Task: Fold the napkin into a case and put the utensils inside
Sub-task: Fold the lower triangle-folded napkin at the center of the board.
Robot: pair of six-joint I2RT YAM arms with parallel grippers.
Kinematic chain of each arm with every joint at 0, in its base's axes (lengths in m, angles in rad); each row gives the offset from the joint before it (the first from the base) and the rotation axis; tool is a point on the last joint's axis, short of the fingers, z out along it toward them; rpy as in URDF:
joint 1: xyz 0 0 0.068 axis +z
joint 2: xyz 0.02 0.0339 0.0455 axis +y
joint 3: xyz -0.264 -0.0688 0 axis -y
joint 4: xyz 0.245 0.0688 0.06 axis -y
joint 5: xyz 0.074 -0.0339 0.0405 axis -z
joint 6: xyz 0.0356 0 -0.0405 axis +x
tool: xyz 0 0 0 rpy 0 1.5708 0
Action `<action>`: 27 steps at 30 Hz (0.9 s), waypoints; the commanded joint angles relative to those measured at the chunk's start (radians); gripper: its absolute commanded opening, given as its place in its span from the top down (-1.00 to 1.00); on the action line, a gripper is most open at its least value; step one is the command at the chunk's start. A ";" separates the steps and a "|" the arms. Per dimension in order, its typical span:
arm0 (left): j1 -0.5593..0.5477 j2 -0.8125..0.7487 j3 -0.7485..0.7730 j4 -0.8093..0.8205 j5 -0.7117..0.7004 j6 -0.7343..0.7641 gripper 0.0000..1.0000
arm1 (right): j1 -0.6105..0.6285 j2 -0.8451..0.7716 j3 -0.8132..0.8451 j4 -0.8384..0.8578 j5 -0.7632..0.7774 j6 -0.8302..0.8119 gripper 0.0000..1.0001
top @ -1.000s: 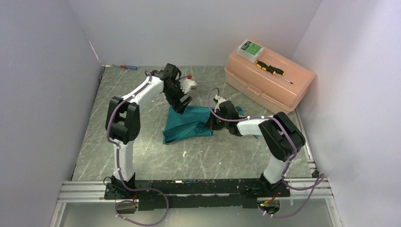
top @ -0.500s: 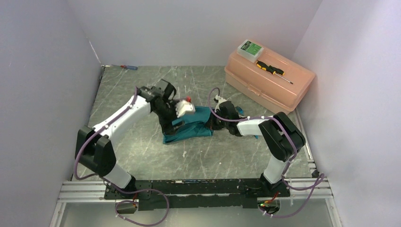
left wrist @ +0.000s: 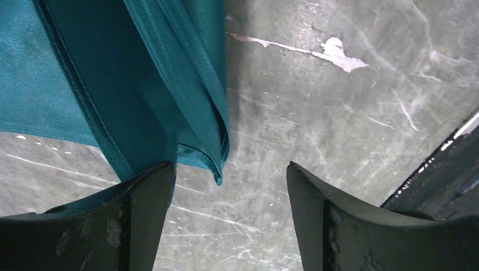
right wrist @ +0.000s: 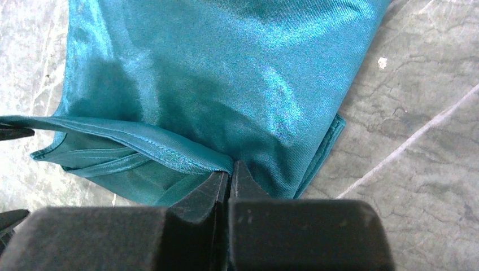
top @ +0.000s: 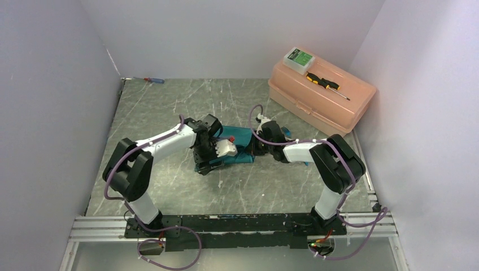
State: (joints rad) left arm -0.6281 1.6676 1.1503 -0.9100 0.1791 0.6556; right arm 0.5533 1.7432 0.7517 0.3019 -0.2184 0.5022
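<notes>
Big swing by the left gripper (left wrist: 230, 172) within the last second — up at the far edge of the napkin (top: 242, 138) then, down low at its near-left corner now, close to the table (top: 169, 113). Fingers (left wrist: 144, 197) apart but narrower than a second back. From the wrist camera, the layered corner of hems lying between them, one finger partly over the cloth, the other over bare tabletop, nothing pinched yet. No change at the right gripper (right wrist: 229, 169): fingers pressed together on a hem at the napkin's right side, the top layer seemingly lifted off the rest into a shallow mouth. Napkin itself mid-table between the two arms, already doubled over into a rough, thick oblong, not yet a tidy flat pocket. Judged meaning: left side shifting from the far edge to take the near corner, likely for another fold or for tugging the layers square against the right-hand hold. Fold stage, then, not loading — no utensils made out in any view. Risk worth noting: only some of the stacked layers caught at that corner.
</notes>
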 commanded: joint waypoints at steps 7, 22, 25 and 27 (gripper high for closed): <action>-0.013 0.081 0.039 0.059 -0.033 -0.060 -0.34 | 0.002 -0.017 -0.013 -0.082 0.016 -0.007 1.00; -0.053 0.105 -0.026 0.179 -0.173 -0.059 0.10 | 0.002 -0.015 -0.006 -0.089 0.012 -0.006 1.00; -0.054 0.118 -0.019 0.183 -0.178 -0.068 0.21 | 0.002 -0.021 -0.003 -0.095 0.013 -0.009 1.00; -0.058 0.119 -0.017 0.187 -0.178 -0.071 0.24 | 0.003 -0.025 -0.003 -0.097 0.011 -0.009 1.00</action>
State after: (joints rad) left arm -0.6769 1.7805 1.1294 -0.7547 0.0250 0.6037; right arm 0.5533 1.7367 0.7517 0.2852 -0.2184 0.5018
